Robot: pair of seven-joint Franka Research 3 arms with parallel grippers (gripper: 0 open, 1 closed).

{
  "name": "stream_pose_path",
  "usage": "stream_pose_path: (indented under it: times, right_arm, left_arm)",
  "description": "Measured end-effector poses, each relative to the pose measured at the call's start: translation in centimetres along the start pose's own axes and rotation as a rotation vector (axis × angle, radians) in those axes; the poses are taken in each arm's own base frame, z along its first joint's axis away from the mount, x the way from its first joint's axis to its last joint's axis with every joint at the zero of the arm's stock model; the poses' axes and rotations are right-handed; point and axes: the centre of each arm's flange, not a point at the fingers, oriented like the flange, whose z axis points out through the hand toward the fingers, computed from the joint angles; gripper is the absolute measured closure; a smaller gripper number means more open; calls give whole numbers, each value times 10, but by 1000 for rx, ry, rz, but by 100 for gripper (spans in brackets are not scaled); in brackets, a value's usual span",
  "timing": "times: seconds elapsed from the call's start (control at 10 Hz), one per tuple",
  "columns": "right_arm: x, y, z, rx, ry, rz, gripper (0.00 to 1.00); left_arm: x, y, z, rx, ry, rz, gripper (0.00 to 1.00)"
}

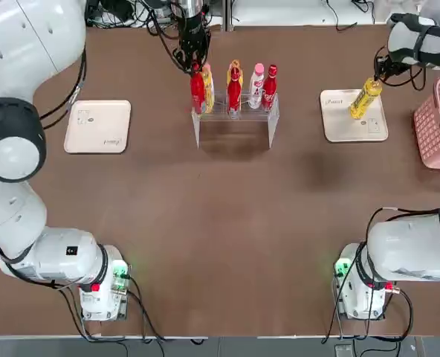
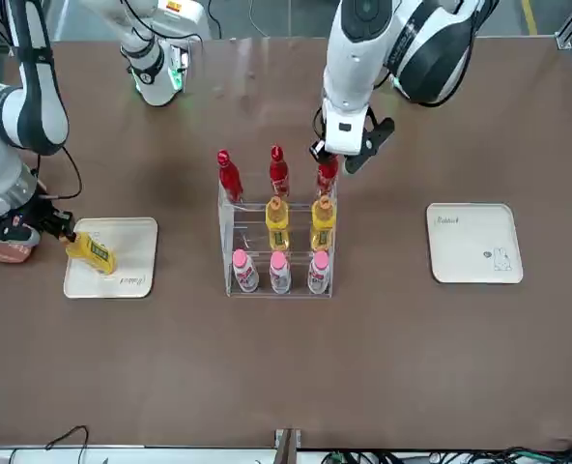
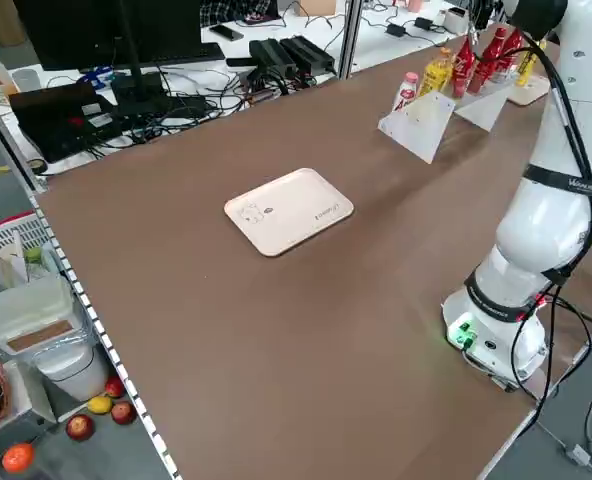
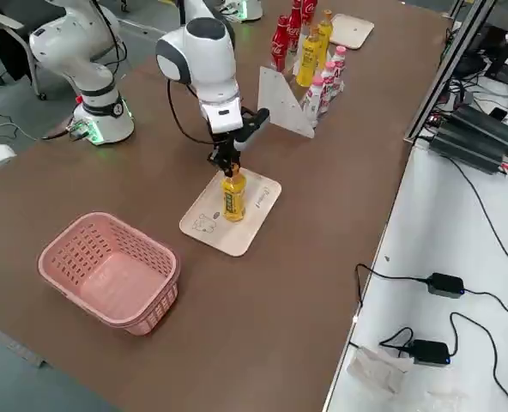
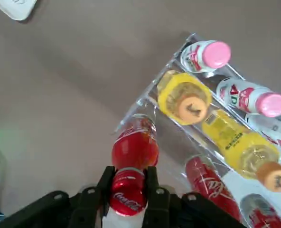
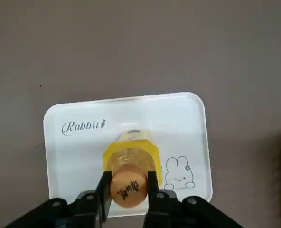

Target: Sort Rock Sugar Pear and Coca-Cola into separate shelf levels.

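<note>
At the far middle of the table stands the clear shelf [image 2: 276, 253], and the left gripper [image 5: 129, 190] is right over its back row, fingers pinched on the red cap of a Coca-Cola bottle [image 2: 326, 175] at the end of the top level. Two more red bottles [image 2: 230, 176] stand along that same back row. One step lower sit two yellow Rock Sugar Pear bottles [image 2: 277, 221] with orange caps, and in the lowest front row three pink-capped bottles [image 2: 279, 272] line up side by side.

Over on the robot's right, the right gripper [image 6: 129, 187] is clamped on the orange cap of another Rock Sugar Pear bottle [image 4: 232, 195], which stands on the beige tray [image 4: 258, 219] printed with a rabbit; from overhead it looks tilted. A pink basket [image 4: 108, 270] sits near that tray, toward the table edge. A second beige tray [image 1: 97, 126] lies on the robot's left side with nothing on it, well apart from the shelf
</note>
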Motion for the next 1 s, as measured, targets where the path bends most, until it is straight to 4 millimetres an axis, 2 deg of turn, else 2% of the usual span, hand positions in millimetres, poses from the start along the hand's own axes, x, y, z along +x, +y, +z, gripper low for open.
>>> stream_pose_path:
  times: [0.3, 0.4, 0.6, 0.8, 1.0]
  right_arm:
    - [5, -5, -6, 6, -25, -11, 66]
    - [13, -12, -21, 18, -76, -27, 66]
    - [36, -30, -75, 35, -141, -63, 66]
    - [49, -52, -112, 43, -157, -92, 66]
    - [59, -99, -150, 51, -148, -95, 66]
  left_arm:
    - [0, 1, 0, -6, 1, -1, 68]
    - [0, 3, -1, -23, 1, -13, 68]
    - [2, 10, -1, -70, -4, -42, 68]
    - [3, 14, 9, -63, -14, -51, 68]
    - [4, 13, 20, -43, -9, -47, 68]
